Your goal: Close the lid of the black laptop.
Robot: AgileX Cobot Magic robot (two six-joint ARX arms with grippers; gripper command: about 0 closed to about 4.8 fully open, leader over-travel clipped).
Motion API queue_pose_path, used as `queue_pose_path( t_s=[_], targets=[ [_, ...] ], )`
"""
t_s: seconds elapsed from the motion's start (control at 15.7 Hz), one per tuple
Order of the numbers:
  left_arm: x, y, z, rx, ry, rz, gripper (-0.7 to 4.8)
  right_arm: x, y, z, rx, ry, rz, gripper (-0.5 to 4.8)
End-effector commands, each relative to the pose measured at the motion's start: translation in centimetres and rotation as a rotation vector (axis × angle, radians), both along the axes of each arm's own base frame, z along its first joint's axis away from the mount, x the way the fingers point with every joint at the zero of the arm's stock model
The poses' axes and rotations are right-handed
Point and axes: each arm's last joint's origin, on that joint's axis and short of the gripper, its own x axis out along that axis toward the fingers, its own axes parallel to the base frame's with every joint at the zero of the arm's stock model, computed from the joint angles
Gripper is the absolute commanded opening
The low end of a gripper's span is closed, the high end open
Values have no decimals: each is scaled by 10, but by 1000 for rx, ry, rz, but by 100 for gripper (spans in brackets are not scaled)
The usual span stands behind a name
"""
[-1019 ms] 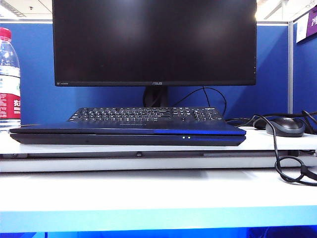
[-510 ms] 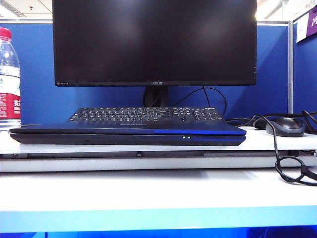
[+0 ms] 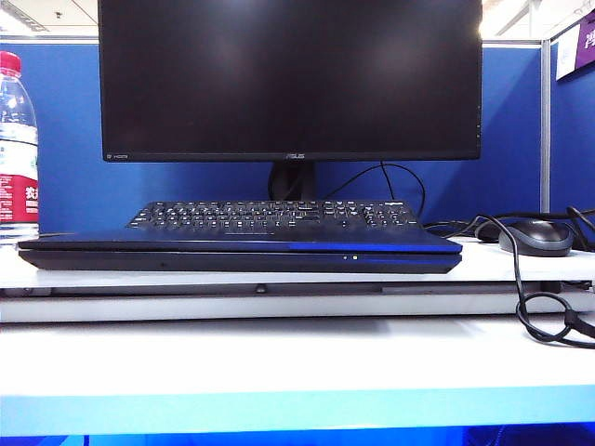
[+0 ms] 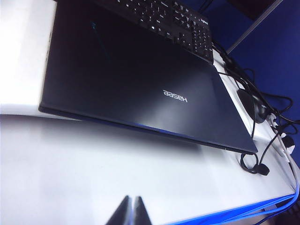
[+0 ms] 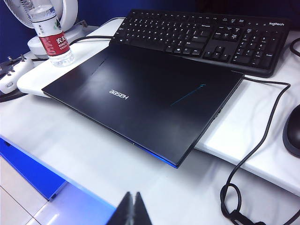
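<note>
The black laptop (image 4: 136, 89) is lying on the white desk (image 4: 93, 164), its lid (image 4: 140, 79) lying flat down. A black keyboard (image 4: 168, 23) is sitting just beyond it. The left gripper (image 4: 131, 213) is hovering above the desk, jaws pressed together, well apart from the laptop.

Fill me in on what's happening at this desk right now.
Nothing is being handled. The laptop sits on the desk with its lid flat down, so the closing looks done. The left gripper and right gripper are both shut, holding nothing, and hang above the bare desk in front of the laptop; neither shows in the exterior view. Behind the laptop are a keyboard and a dark monitor, with a mouse to the right and a water bottle to the left.
</note>
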Motion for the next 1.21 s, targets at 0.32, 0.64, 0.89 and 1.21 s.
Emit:
queue_pose_path(
  t_s=[0.32, 0.64, 0.89, 1.21],
  targets=[
    [11, 13, -2, 226, -154, 238, 22, 0, 0, 1, 5, -9, 3, -1],
    [26, 27, -10, 354, -340, 429, 22, 0, 0, 1, 5, -10, 2, -1],
    [33, 30, -28, 387, -397, 459, 22, 0, 0, 1, 5, -10, 2, -1],
    [34, 30, -38, 489, -373, 424, 22, 0, 0, 1, 5, -11, 2, -1]
  ],
)
